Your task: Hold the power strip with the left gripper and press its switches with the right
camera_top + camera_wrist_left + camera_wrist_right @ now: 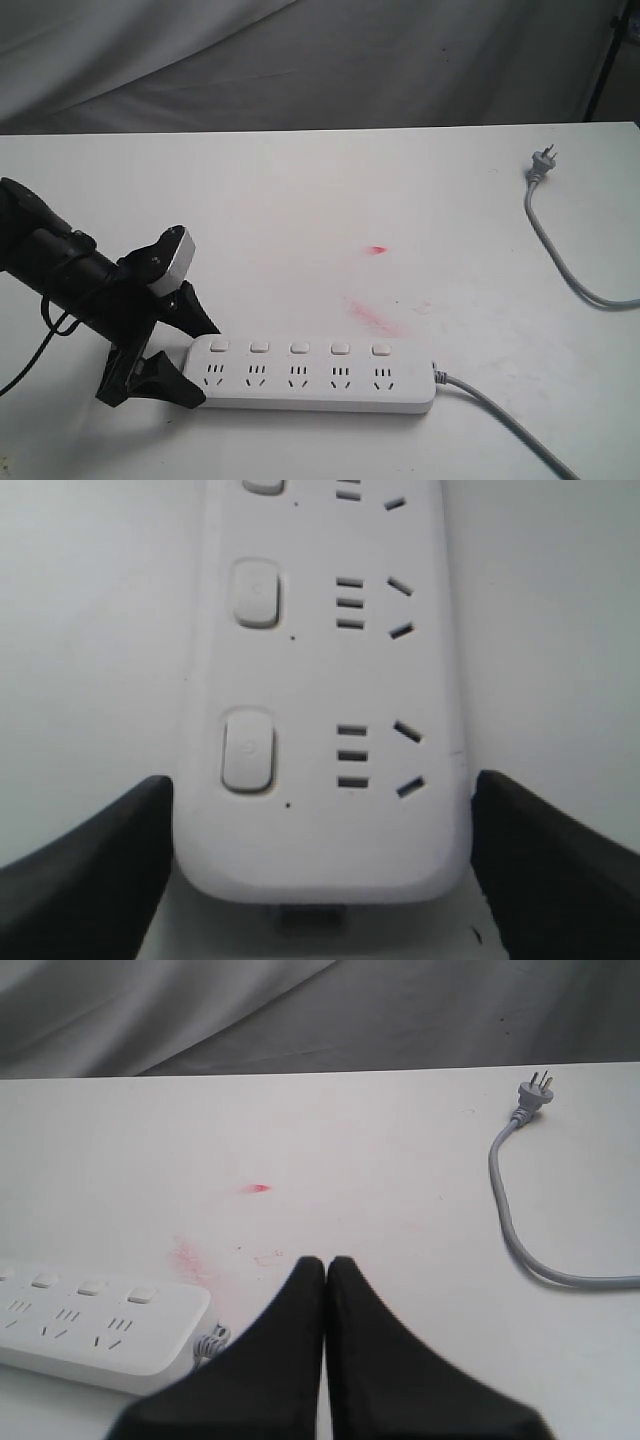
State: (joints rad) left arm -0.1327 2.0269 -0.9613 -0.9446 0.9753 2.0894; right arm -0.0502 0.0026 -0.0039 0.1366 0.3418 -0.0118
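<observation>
Exterior: out front, a bit high, looking down across the white table (pixel 400 190) toward the grey backdrop (pixel 300 60), mid distance. Left wrist: super close, straight down on one end of the power strip (pixel 320 680). Right wrist: low, further back, facing the same backdrop; shares strip, plug (pixel 533 1090) and red smudge (pixel 258 1188) with exterior.

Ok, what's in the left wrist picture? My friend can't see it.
A rounded end of the white power strip lies between the black fingers of the left gripper, one close on each side. Two square switches show fully.
</observation>
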